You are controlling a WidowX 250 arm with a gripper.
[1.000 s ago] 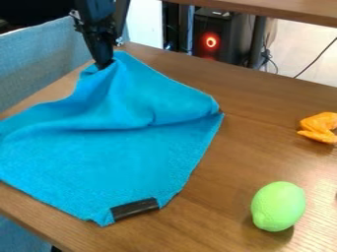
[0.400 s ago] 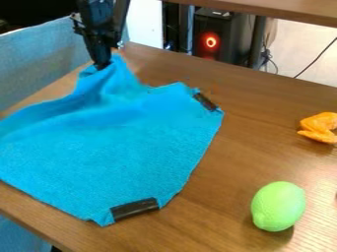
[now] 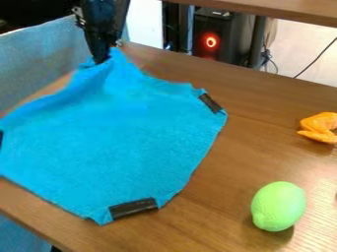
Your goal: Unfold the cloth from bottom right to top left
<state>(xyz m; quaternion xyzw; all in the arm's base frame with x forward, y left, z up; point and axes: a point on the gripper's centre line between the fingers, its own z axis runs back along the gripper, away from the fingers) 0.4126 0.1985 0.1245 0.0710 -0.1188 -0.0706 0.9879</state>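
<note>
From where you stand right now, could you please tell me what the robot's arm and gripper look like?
The arm is black, with a slightly bluish sheen and small, jagged-edged fittings on its side. The gripper is black too, long and slim, narrowing towards its tip. I cannot make out any cables or markings on either.

Your cloth [image 3: 125,142] is plain bright blue with black patches [image 3: 133,208], your worktop [image 3: 220,192] brown with wood grain. You have a lime-green ball [image 3: 278,206] and, it seems, a plain orange object [image 3: 320,127].
</note>
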